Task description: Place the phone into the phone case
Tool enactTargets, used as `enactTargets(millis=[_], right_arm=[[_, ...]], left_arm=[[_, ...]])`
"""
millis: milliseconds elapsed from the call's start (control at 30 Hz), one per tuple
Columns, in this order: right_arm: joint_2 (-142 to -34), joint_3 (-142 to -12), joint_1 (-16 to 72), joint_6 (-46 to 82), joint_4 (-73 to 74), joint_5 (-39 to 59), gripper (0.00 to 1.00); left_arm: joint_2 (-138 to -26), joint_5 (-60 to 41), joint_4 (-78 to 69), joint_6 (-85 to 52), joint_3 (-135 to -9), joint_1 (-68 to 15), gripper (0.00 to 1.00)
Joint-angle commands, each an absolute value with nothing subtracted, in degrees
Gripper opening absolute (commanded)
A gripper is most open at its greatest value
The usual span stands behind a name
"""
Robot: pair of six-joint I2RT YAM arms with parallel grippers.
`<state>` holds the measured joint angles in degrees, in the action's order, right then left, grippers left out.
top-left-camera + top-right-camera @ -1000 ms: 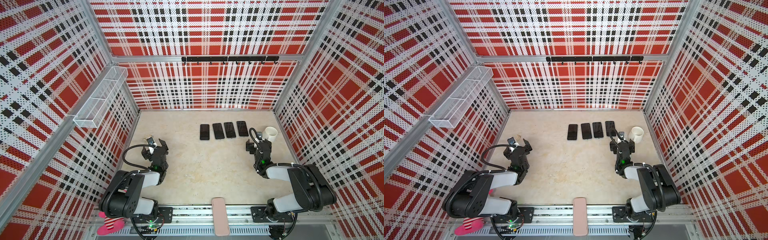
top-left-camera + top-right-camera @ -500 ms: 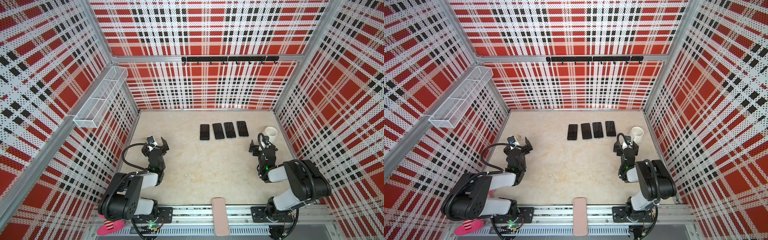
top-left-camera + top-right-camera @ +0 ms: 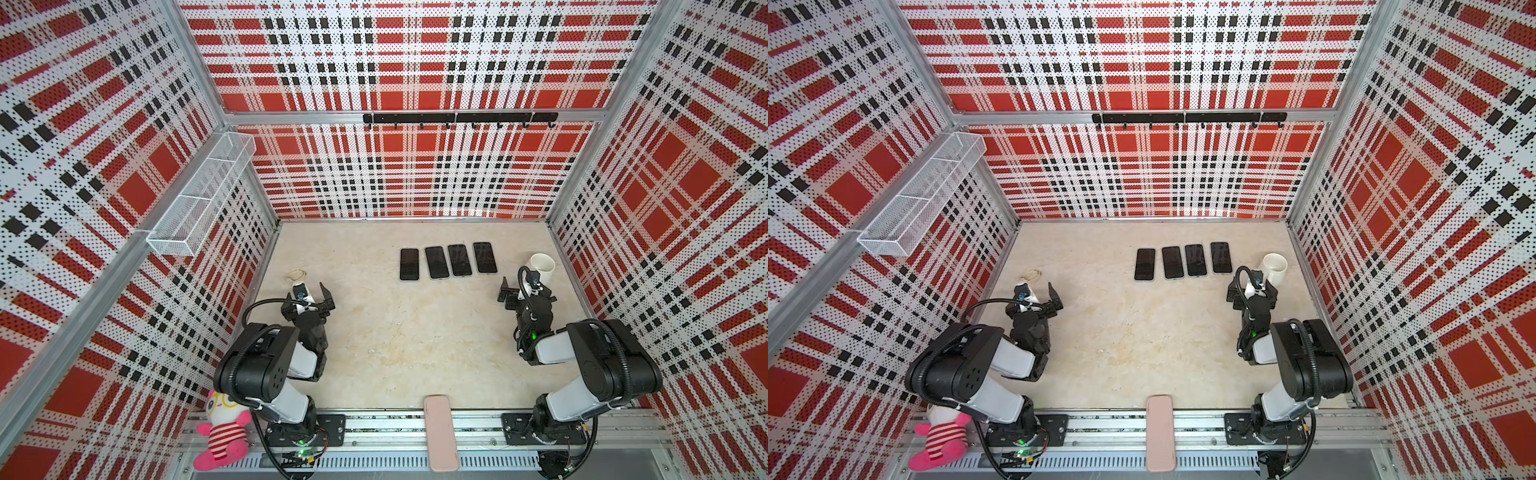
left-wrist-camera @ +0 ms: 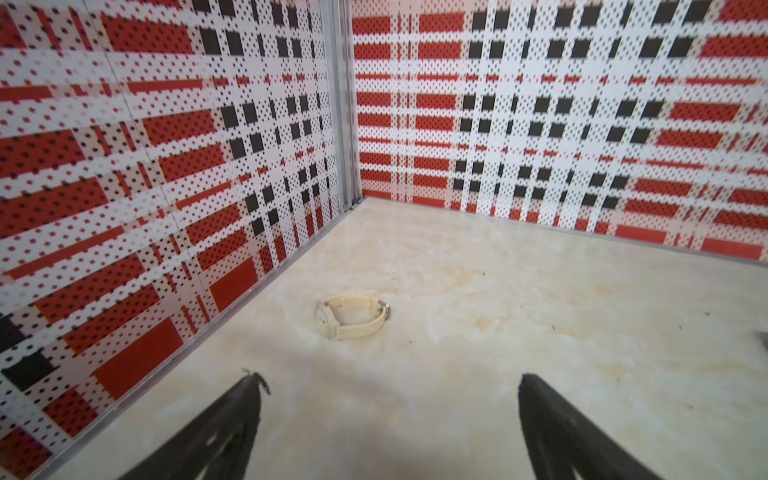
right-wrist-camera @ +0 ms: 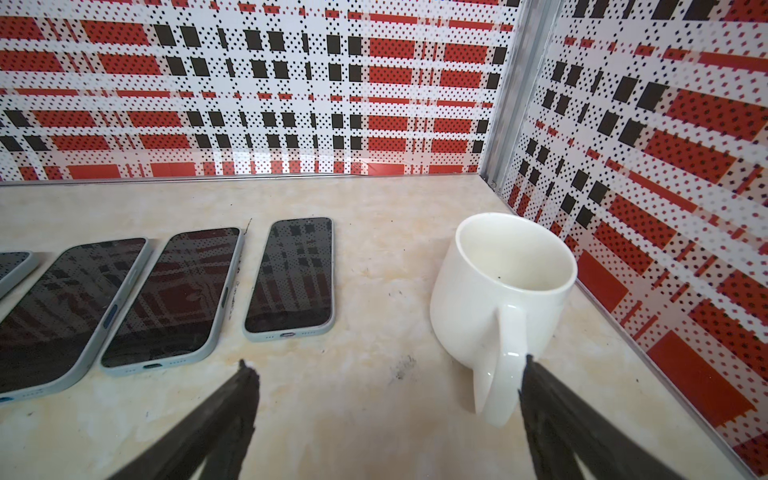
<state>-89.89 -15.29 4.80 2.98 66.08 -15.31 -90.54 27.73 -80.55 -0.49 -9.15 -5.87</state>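
Several dark-screened phones (image 3: 436, 262) (image 3: 1172, 262) lie side by side, face up, at the back of the table; the right wrist view shows the nearest phone (image 5: 291, 274) with a pale grey-blue edge. A pink phone case (image 3: 440, 432) (image 3: 1159, 432) lies across the front rail, far from them. My left gripper (image 3: 309, 297) (image 3: 1038, 297) (image 4: 388, 376) hangs open and empty near the left wall. My right gripper (image 3: 524, 293) (image 3: 1252, 296) (image 5: 386, 362) is open and empty just in front of the phones' right end.
A white mug (image 3: 540, 266) (image 5: 498, 291) stands by the right wall, its handle right beside one right finger. A cream wristwatch (image 4: 353, 316) (image 3: 296, 274) lies ahead of the left gripper. A wire basket (image 3: 199, 203) hangs on the left wall. A pink plush toy (image 3: 220, 432) sits at the front left.
The right gripper has swung rightward toward the mug and the right wall. The left gripper has turned slightly toward the left wall. Both stay open; phones and case have not moved.
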Motion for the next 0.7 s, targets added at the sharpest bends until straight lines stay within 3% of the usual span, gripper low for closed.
enactTargets(millis=[0, 667], right_arm=[[-90.3, -15.8, 4.5, 3.3, 68.5, -15.7, 1.0], [-90.5, -16.2, 4.5, 3.3, 67.7, -15.7, 1.0]], left_arm=[[-90.8, 26.1, -84.1, -1.0, -10.6, -4.4, 0.98], [-90.6, 26.0, -84.0, -1.0, -10.5, -4.4, 0.98]])
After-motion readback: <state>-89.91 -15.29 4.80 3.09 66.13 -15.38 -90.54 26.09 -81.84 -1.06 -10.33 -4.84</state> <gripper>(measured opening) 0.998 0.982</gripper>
